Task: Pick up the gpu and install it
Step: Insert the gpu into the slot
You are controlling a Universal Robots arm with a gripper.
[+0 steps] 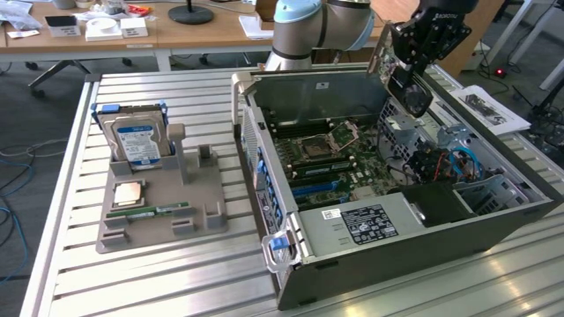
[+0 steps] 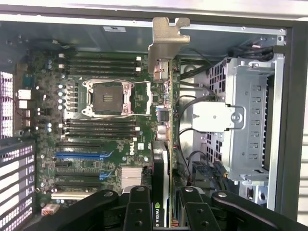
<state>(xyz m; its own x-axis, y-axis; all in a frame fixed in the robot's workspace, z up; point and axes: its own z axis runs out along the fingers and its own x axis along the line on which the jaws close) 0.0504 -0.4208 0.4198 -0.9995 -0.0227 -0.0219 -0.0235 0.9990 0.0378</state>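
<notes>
1. Holding the gpu (image 2: 163,125) edge-on in clamped jaws, above the motherboard (image 2: 110,139) of the open case (image 1: 423,257).
2. Risks tilting in the thin grip, missing the slot.
3. Risks snagging nearby cables (image 1: 460,160), bending the bracket (image 2: 166,41).

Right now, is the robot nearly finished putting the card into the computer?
About halfway. Done: the gpu is picked up, with the gripper shut on it. In hand: the card hangs in the air above the open computer case. Left: it is not yet seated in any slot on the motherboard.
</notes>
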